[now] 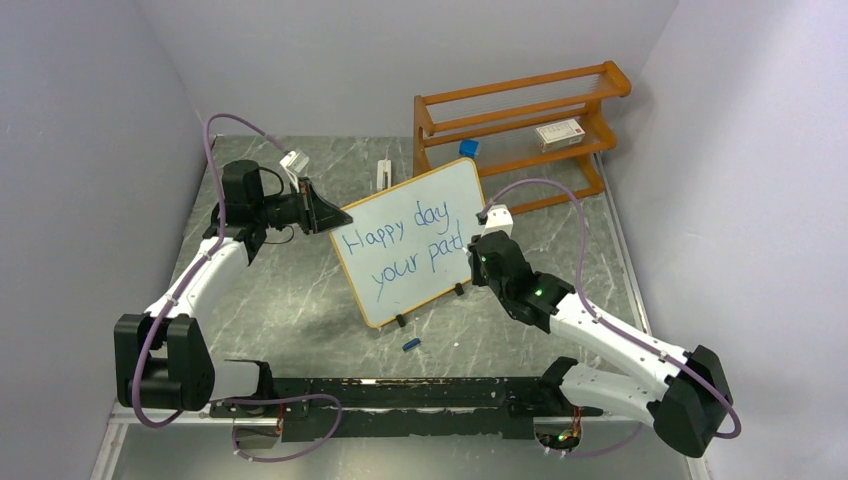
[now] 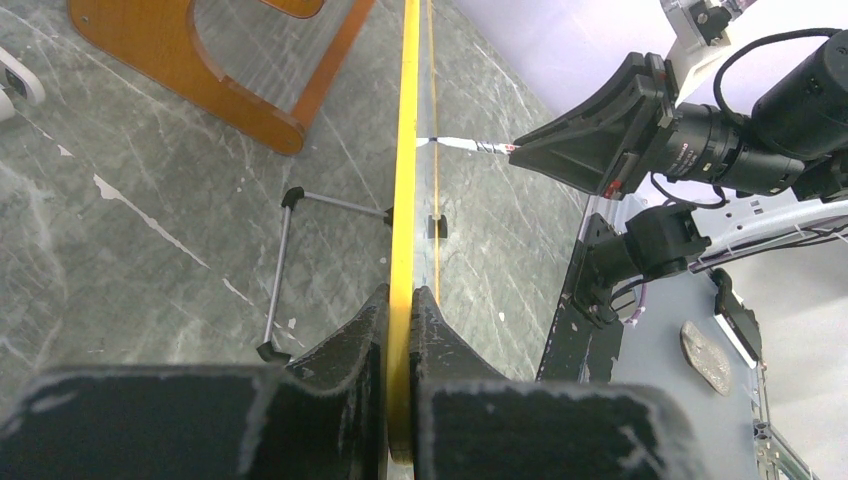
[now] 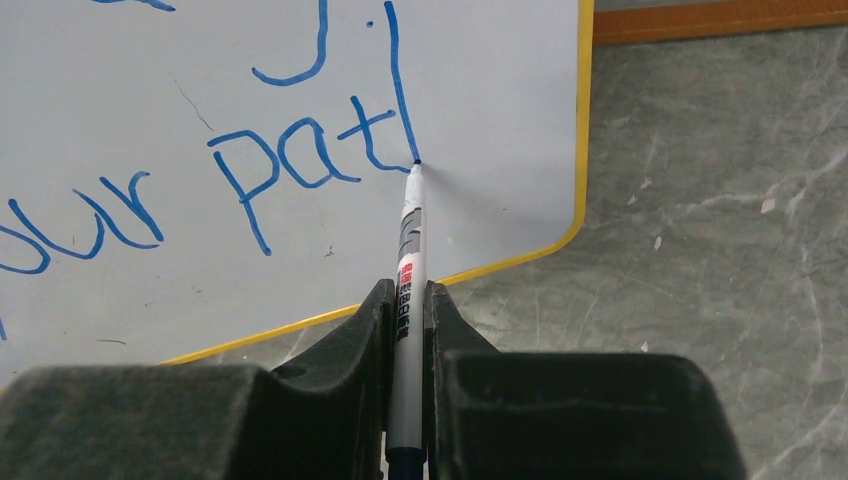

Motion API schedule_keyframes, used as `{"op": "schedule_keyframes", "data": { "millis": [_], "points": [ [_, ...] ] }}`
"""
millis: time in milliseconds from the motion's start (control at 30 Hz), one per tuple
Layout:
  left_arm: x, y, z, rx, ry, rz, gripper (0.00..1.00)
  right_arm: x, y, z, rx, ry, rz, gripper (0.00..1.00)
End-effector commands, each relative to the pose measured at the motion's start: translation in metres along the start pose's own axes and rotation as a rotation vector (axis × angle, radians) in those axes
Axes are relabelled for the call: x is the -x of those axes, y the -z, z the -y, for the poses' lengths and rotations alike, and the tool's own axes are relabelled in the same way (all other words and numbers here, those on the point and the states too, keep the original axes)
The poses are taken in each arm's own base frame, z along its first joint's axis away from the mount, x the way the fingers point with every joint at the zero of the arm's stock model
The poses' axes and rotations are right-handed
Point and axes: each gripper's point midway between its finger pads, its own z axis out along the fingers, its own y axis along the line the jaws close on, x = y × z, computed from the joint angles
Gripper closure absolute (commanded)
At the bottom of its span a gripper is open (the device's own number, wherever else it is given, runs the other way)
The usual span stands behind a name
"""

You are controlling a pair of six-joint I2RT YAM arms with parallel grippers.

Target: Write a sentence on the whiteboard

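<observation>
- Right hand (image 3: pixel 405 300): the fingers are together, clamped on a slim white marker (image 3: pixel 410 240) that runs up between them, tip forward.
- Marker tip: it touches the whiteboard (image 1: pixel 425 192) at the foot of a tall blue upright stroke just right of the letters "pat".
- The sentence (image 3: pixel 290 165): blue handwriting in two lines. We read "Happy day" above and "your pat" plus that one upright stroke below. The writing ends near the board's lower right rounded corner.
- Left hand (image 2: pixel 400 300): the fingers are together on the whiteboard's yellowish wood edge, one on each face. In the top view this grip is at the board's upper left corner.
- Whiteboard position: it stands tilted on the grey marbled table (image 1: pixel 290 300), mid-table between the two arms, with small black feet along its lower edge. A thin grey wire leg (image 2: pixel 285 270) with black ends shows behind it in the left wrist view.
- Near the board: a small blue piece (image 1: pixel 410 345) lies on the table just in front of the lower edge.
- Farther back: an orange wooden rack (image 1: pixel 520 120) stands behind the board, with a small white box (image 1: pixel 558 133) on one of its shelves.
</observation>
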Motion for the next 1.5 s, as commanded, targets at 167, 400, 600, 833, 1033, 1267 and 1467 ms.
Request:
{"op": "schedule_keyframes", "data": {
  "millis": [167, 400, 600, 833, 1033, 1267, 1467],
  "points": [
    [-0.016, -0.006, -0.010, 0.028, 0.017, -0.045, 0.95, -0.012, 0.000, 0.000, 0.015, -0.006, -0.032, 1.00],
    [-0.016, -0.006, -0.010, 0.031, 0.016, -0.045, 0.95, 0.011, 0.000, -0.005, 0.030, -0.023, 0.053, 1.00],
    [-0.016, -0.005, -0.010, 0.030, 0.015, -0.046, 0.95, 0.029, 0.000, -0.005, 0.023, -0.028, 0.112, 1.00],
    [-0.016, -0.005, -0.010, 0.029, 0.017, -0.047, 0.95, 0.042, -0.002, -0.003, 0.006, -0.024, 0.150, 1.00],
    [-0.016, -0.005, -0.010, 0.030, 0.017, -0.046, 0.95, 0.047, -0.003, 0.001, -0.018, -0.023, 0.167, 1.00],
    [-0.016, -0.005, -0.011, 0.031, 0.015, -0.045, 0.95, 0.042, -0.003, 0.013, -0.065, -0.034, 0.153, 1.00],
    [-0.016, -0.006, -0.011, 0.031, 0.016, -0.046, 0.95, 0.030, -0.003, 0.013, -0.053, -0.039, 0.111, 1.00]
  ]
}}
